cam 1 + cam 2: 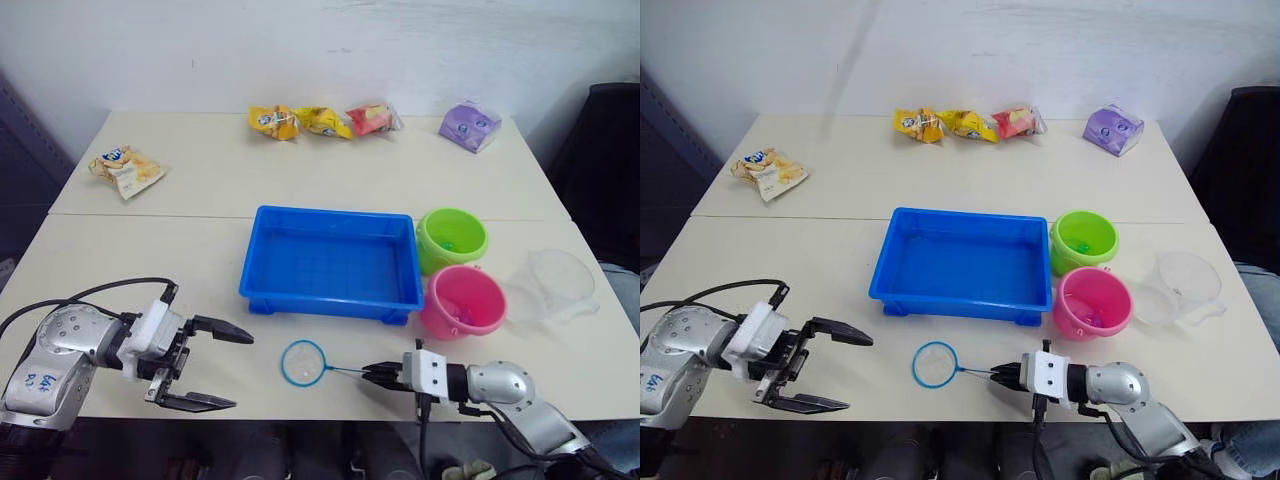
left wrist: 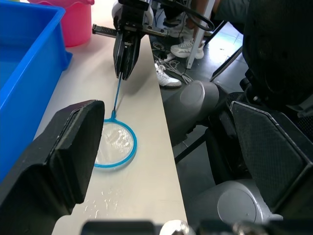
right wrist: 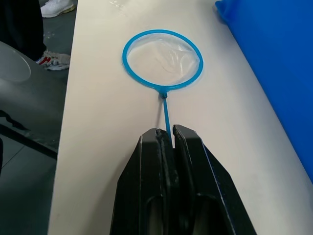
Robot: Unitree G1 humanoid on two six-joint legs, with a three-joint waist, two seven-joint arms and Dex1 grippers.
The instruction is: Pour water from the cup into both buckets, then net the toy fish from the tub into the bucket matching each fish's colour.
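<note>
Bright blue tub [image 1: 330, 262], lime green bucket [image 1: 451, 238], hot pink bucket [image 1: 462, 301], light-blue-rimmed net [image 1: 303, 363]

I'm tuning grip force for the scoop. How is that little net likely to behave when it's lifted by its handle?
The net is probably very light: a thin hoop with sheer mesh. Its slim handle, pinched at the far end by the right gripper, may flex or twist. The loose mesh likely sags.

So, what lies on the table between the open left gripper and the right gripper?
The net lies there: its hoop rests on the table, handle pinched by the right gripper. The left gripper stands apart, in the left eye view.
</note>
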